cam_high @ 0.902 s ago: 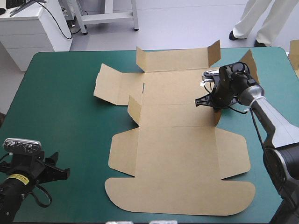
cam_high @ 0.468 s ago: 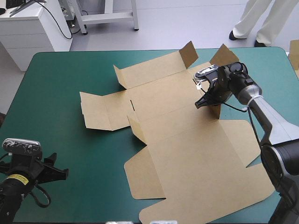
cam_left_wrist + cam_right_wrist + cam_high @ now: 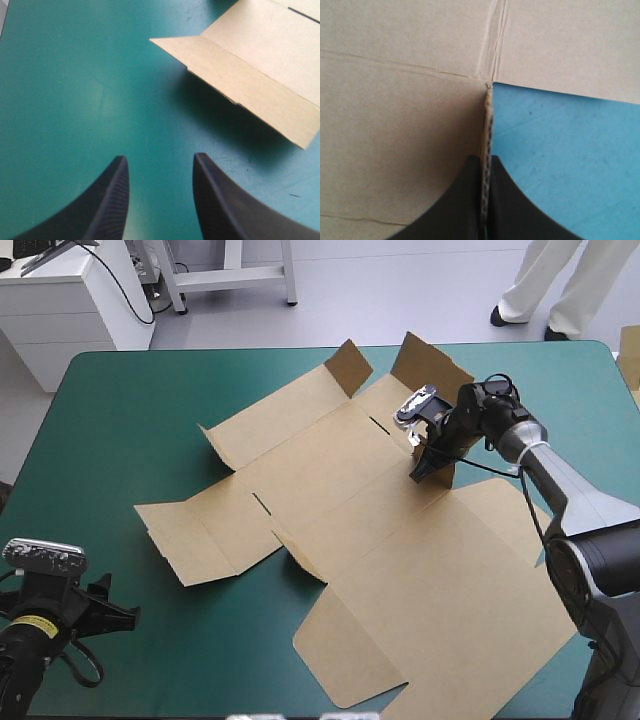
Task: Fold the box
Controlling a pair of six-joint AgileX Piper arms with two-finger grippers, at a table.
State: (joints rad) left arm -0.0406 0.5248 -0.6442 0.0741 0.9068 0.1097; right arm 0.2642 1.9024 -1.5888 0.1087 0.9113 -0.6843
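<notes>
The brown box [image 3: 370, 530] lies as a cut sheet, spread slantwise across the teal-green table [image 3: 120, 430], with its far flaps [image 3: 425, 360] raised. My right gripper [image 3: 428, 462] is at the sheet's far right part, shut on a small upright flap [image 3: 443, 472]. In the right wrist view the fingers [image 3: 462, 200] pinch that flap's edge [image 3: 488, 115], with flat board [image 3: 405, 110] on one side and bare cover [image 3: 570, 160] on the other. My left gripper [image 3: 115, 608] hovers open near the front left corner. Ahead of the left gripper [image 3: 159, 162] lies one side flap [image 3: 260, 65].
The sheet's near corner [image 3: 400, 702] reaches the table's front edge. Bare cover shows along the left side and the far left corner [image 3: 110, 380]. A pale edge of board [image 3: 630, 355] shows at the table's far right corner.
My right gripper, still pinching the flap, has swung the whole sheet anticlockwise and dragged it; the left flaps slid nearer the front left. The left arm has hardly moved.
</notes>
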